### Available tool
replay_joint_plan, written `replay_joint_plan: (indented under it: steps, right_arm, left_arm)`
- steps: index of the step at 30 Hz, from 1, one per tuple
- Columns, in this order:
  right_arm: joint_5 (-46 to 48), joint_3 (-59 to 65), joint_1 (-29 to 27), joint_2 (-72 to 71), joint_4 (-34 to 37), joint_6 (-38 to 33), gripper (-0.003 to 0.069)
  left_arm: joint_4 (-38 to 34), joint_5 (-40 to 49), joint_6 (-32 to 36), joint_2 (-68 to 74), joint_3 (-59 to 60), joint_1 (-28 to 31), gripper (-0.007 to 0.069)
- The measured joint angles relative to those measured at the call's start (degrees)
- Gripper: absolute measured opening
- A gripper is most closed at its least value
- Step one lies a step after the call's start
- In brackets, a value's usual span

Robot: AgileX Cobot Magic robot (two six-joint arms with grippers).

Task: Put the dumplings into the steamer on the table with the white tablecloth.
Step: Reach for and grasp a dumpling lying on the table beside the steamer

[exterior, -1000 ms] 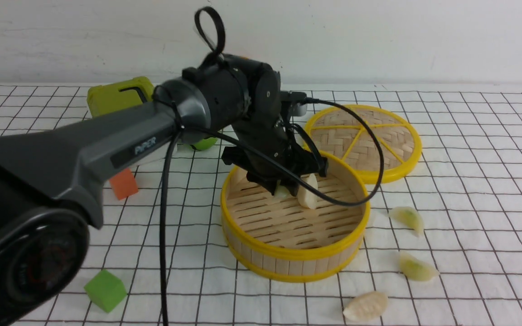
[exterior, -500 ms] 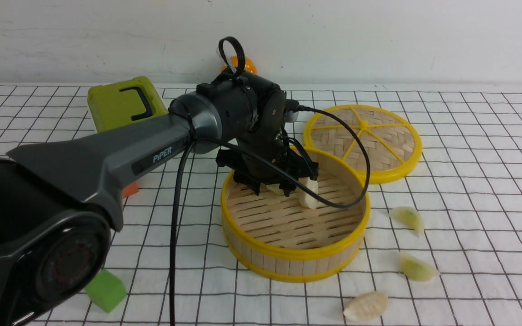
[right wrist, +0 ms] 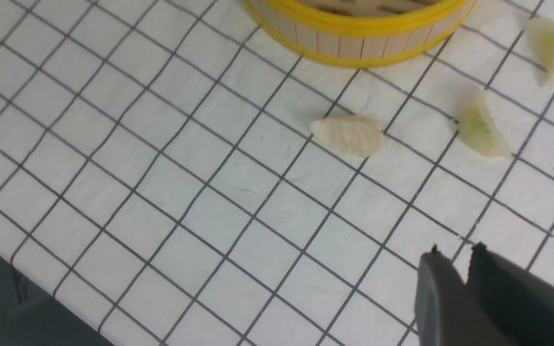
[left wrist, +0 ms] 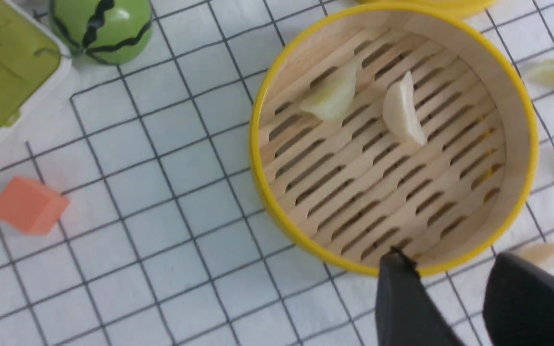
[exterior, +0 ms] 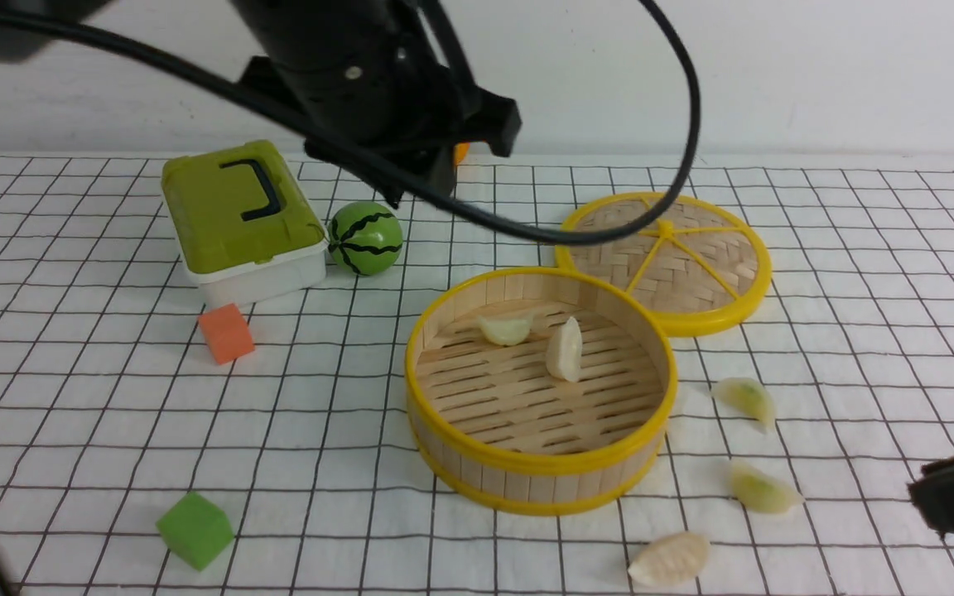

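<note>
Inside steamer (exterior: 539,468): two dumplings (exterior: 565,349); three more on tablecloth (exterior: 320,397); left claw (left wrist: 447,263) parted, empty; right claw (right wrist: 456,250) slightly parted, empty

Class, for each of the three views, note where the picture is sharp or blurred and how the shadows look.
Front view: steamer and tablecloth sharp, shadows faint under even light, left arm partly smeared. Left wrist view: dumplings slightly blurred, left gripper out of focus. Right wrist view: tablecloth crisp, right gripper soft-edged.
</note>
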Motion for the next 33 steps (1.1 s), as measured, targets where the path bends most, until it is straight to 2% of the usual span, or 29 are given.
replay_joint_plan:
  steps: [3, 4, 6, 7, 11, 13, 19, 24, 27, 28, 29, 30, 32, 33]
  right_arm:
    - [0.31, 0.0, 2.04, 2.72, 0.0, -1.84, 0.0056]
    - [0.43, 0.0, 3.77, 4.07, 0.0, -3.8, 0.0036]
    - [0.6, 0.0, 6.26, 5.94, -0.41, -7.74, 0.0012]
    - [0.66, 0.0, 6.47, 6.25, -0.5, -8.18, 0.0008]
    - [0.97, -0.44, 10.64, 9.49, -1.44, -16.97, -0.0018]
    - [1.29, -1.61, 11.56, 11.58, -1.83, -18.55, -0.0022]
    - [2.34, -8.54, 11.97, 20.39, -4.36, -17.01, -0.0024]
    - [1.69, -10.94, 11.97, 27.75, -8.54, -18.32, -0.0001]
    - [1.55, -10.94, 11.97, 31.37, -10.18, -20.47, 0.0055]
    - [1.38, -10.94, 11.97, 33.03, -10.48, -21.57, 0.0097]
    - [0.73, -10.94, 11.97, 36.0, -10.73, -24.01, 0.0195]
    - [0.6, -10.94, 11.97, 36.31, -10.73, -24.32, 0.0207]
    - [-1.57, -10.94, 11.97, 40.29, -10.73, -29.19, 0.0368]
    - [-2.59, -10.94, 11.97, 41.39, -10.73, -30.87, 0.0415]
  left_arm:
    - [-0.11, 0.25, 0.15, -5.98, 7.52, 0.0, 0.0107]
    - [-0.26, -0.16, 0.2, -10.58, 13.74, 0.0, 0.0055]
    - [-0.37, -1.81, 0.2, -17.1, 22.55, 0.0, -0.0001]
    - [-0.37, -2.18, 0.2, -17.7, 23.33, 0.0, -0.0006]
    - [-1.42, -5.69, 0.14, -29.64, 38.73, 0.0, -0.0013]
    - [-2.68, -7.51, 0.07, -35.01, 45.6, 0.0, -0.0013]
    - [-5.23, -11.92, -0.64, -44.34, 57.85, 0.0, -0.0013]
    - [-5.68, -12.75, -0.92, -46.44, 61.36, 0.0, -0.0013]
    - [-5.73, -12.8, -0.92, -46.61, 61.62, 0.0, -0.0013]
    - [-5.78, -12.8, -0.92, -46.61, 61.62, 0.0, -0.0013]
    - [-5.8, -12.85, -0.92, -46.61, 61.62, 0.0, -0.0013]
    - [-5.8, -12.85, -0.92, -46.61, 61.62, 0.0, -0.0013]
    - [-5.8, -12.85, -0.33, -46.61, 61.62, 0.0, -0.0013]
    - [-5.81, -12.85, -0.19, -46.61, 61.62, 0.0, -0.0013]
